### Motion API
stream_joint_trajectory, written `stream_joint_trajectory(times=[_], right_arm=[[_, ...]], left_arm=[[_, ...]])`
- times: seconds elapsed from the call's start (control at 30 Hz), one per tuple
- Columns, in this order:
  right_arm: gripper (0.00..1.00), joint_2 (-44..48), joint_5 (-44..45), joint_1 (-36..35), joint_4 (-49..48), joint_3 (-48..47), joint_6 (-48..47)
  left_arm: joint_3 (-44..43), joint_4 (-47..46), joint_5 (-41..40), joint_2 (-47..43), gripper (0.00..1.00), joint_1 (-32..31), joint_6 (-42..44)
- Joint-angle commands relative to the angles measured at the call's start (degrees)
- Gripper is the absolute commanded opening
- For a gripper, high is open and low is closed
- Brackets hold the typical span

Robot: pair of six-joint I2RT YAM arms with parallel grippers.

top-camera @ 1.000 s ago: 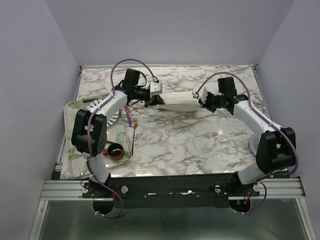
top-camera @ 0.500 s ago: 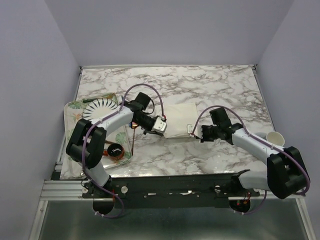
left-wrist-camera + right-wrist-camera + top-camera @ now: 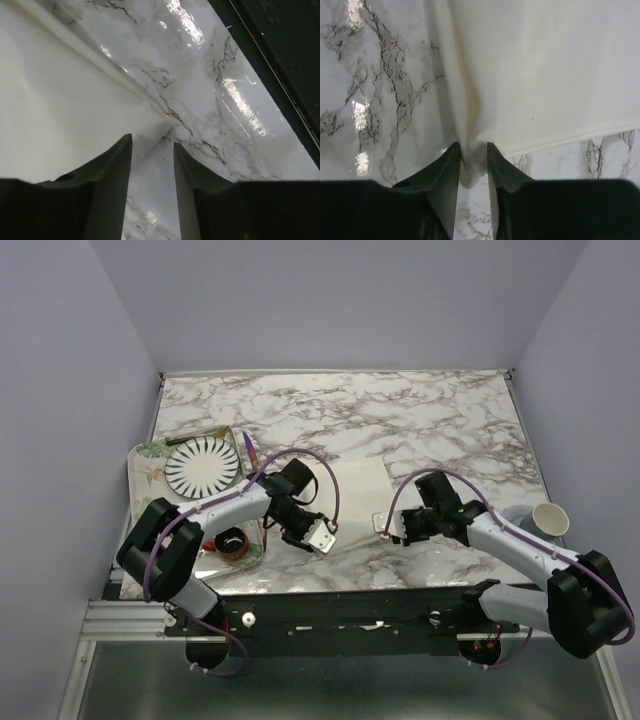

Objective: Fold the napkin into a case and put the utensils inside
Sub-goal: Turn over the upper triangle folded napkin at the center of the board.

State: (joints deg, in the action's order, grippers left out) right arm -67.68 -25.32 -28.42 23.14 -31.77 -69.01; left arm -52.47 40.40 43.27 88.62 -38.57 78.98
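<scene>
Right jaws open around a near corner of the napkin [image 3: 545, 75]; left jaws stand parted, the other corner loose between them. The cloth lies mid-desk [image 3: 430, 420], seemingly folded once, no case yet. The purple-blue utensil [image 3: 247, 447] sits beside the tray [image 3: 140, 455].

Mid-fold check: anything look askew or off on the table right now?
Only the napkin: its near corner is puckered into a ridge where the right gripper is releasing it, so that edge isn't lying flat. Nothing looks spilled or damaged.
</scene>
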Motion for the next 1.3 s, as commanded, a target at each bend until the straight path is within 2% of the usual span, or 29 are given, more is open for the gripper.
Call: stream_joint_trajectory(times=[0.0,0.1,0.23,0.43,0.53,0.77,0.97,1.07,1.27], right_arm=[[0.45,4.0,1.4,-0.3,9.3,-2.1,0.1],[0.46,5.9,1.9,-0.2,15.4,-6.5,3.9],[0.45,6.6,1.8,1.2,17.4,-11.4,14.8],[0.37,-8.4,-2.9,8.4,20.9,-23.7,31.0],[0.33,-15.6,-6.9,9.0,25.4,-28.7,36.0],[0.35,-22.2,-8.1,9.1,27.7,-26.8,40.4],[0.35,-28.7,-3.8,9.3,29.2,-26.9,42.1],[0.34,-31.4,-3.0,9.2,31.3,-27.6,41.9],[0.24,-33.0,0.1,9.3,34.1,-28.6,41.6]], left_arm=[[1.0,1.7,-3.3,-5.0,0.55,-0.4,-1.4],[-1.0,2.9,-1.8,-8.5,0.58,1.3,-6.3],[-3.3,1.1,-1.5,-8.9,0.56,4.5,-14.3],[-8.2,-3.9,-5.4,-1.5,0.45,5.7,-23.2],[-10.9,-4.1,-5.4,2.0,0.42,5.7,-25.2],[-11.1,-4.5,-8.6,5.2,0.43,2.9,-25.4],[-10.3,-2.5,-15.5,8.4,0.42,-1.2,-24.6],[-9.8,-1.6,-18.1,9.4,0.42,-2.6,-24.7],[-8.6,-0.7,-20.1,10.7,0.42,-3.8,-26.0]])
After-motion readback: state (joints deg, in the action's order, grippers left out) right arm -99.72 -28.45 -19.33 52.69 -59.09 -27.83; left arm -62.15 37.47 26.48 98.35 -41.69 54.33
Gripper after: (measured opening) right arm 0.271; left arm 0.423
